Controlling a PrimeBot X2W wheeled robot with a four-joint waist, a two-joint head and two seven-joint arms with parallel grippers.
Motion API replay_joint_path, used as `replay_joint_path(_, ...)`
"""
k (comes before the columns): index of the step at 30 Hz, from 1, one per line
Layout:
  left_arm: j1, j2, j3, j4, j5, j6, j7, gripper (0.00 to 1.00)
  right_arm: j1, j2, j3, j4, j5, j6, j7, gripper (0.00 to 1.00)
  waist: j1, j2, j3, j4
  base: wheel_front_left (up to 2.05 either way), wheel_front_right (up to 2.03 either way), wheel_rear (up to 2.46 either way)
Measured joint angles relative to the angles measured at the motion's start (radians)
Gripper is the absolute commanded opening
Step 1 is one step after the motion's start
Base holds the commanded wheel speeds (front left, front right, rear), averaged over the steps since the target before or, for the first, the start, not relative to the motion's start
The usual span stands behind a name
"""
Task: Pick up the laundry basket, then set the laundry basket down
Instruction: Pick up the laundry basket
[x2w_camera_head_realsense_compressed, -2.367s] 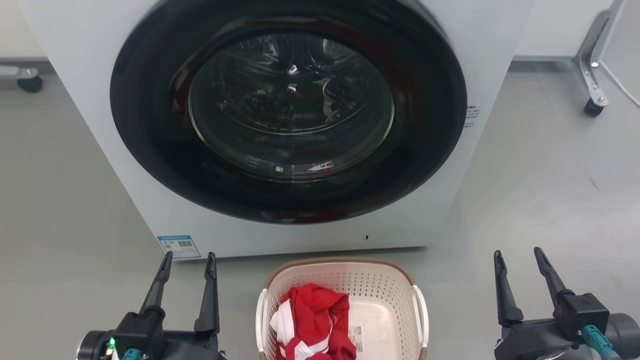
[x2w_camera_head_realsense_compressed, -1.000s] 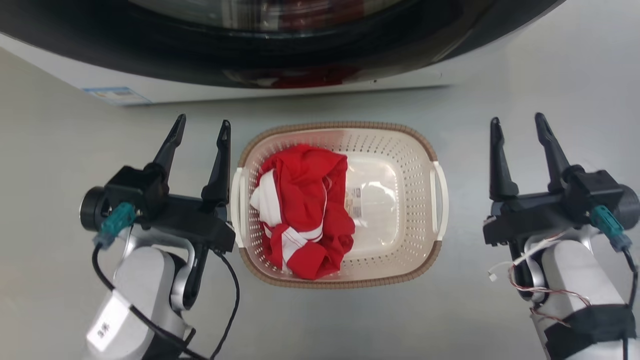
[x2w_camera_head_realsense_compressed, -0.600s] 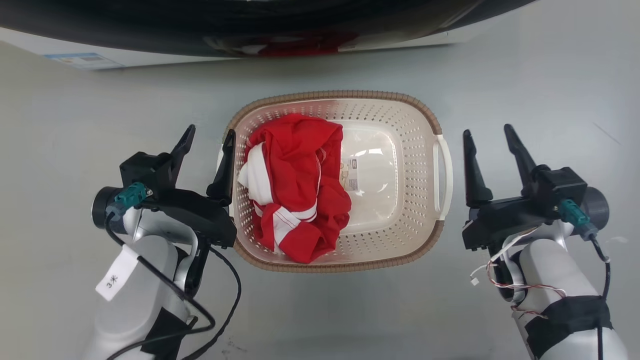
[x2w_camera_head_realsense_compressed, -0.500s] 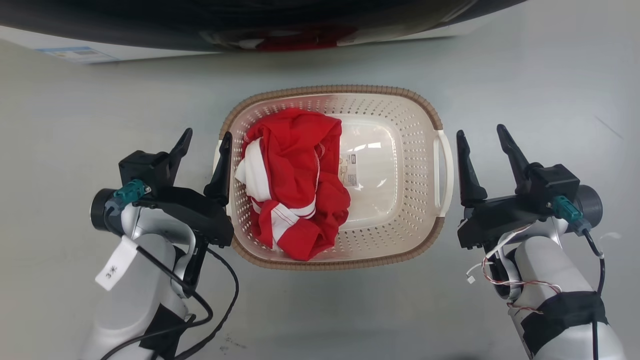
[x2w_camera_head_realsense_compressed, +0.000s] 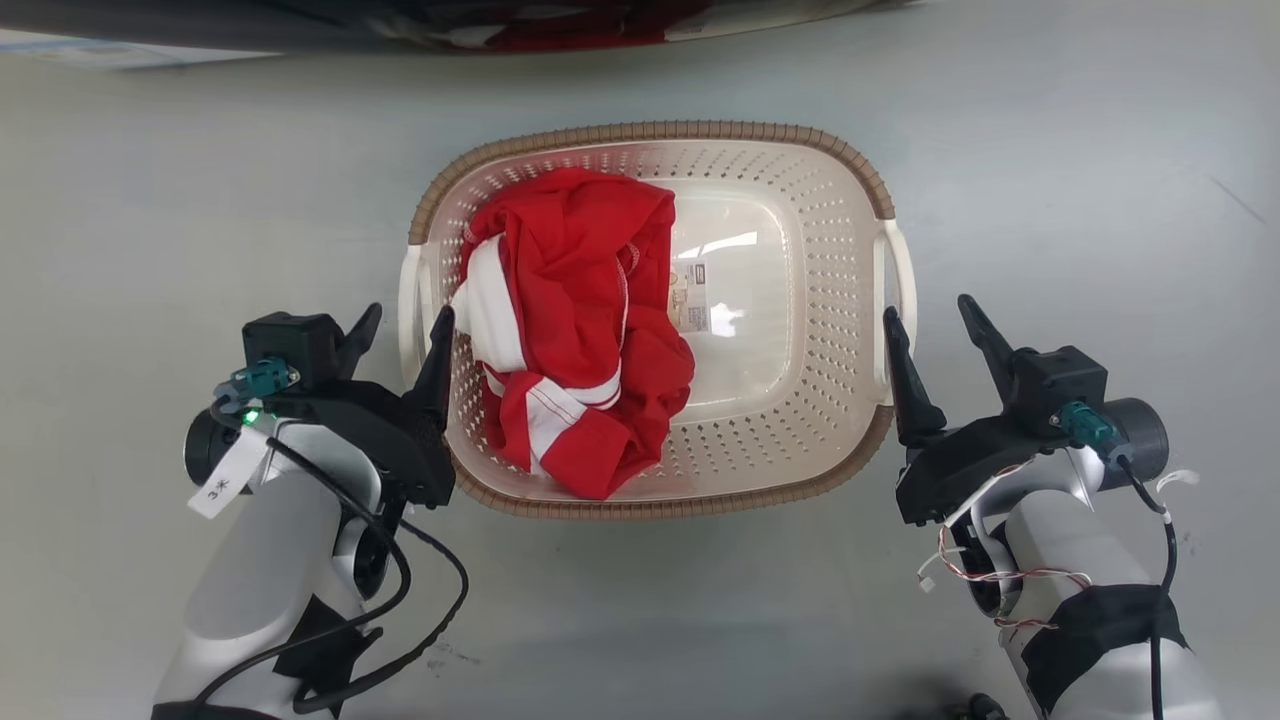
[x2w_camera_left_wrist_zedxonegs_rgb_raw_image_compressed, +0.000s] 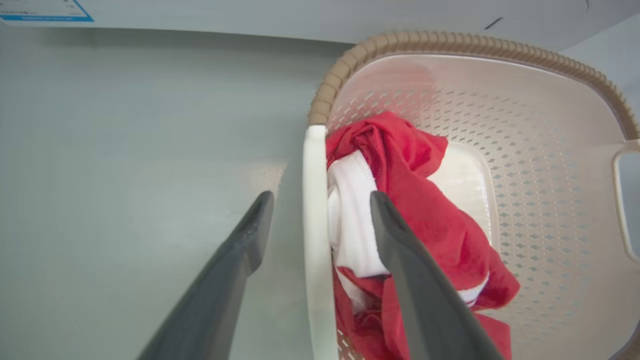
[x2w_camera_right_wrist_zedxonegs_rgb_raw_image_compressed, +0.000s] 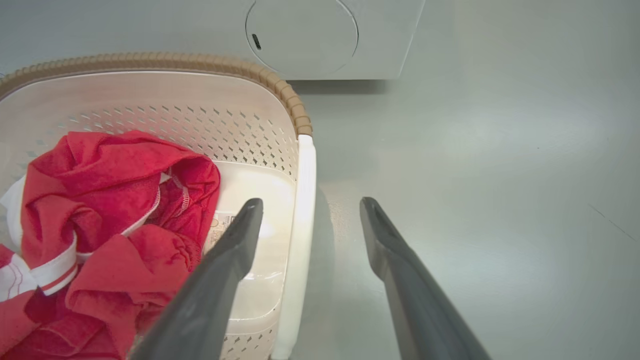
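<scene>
Both left gripper (x2w_camera_head_realsense_compressed: 407, 313) and right gripper (x2w_camera_head_realsense_compressed: 928, 308), spread, straddle laundry basket (x2w_camera_head_realsense_compressed: 650, 130) handles (x2w_camera_head_realsense_compressed: 906, 270) on grey floor (x2w_camera_head_realsense_compressed: 1100, 150).

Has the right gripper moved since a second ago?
Yes. Against the laundry basket, the right gripper closed in sideways; its fingers now straddle the right handle.

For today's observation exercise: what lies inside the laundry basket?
A crumpled red-and-white garment lies in the left half of the laundry basket. A label shows on the bare smooth bottom beside it. Whatever lies beneath the garment is covered.
</scene>
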Motion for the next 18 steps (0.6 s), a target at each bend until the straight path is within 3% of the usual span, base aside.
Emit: replay_joint_path(18, -0.119, -0.002, -0.015, 0.12, -0.045, -0.008, 0.009, 1.0, -0.122, 0.009, 0.044, 0.104, 0.0, 0.018, 0.0, 1.0, 0.0, -0.0001, 0.088, 0.008, 0.0, 0.0, 0.0)
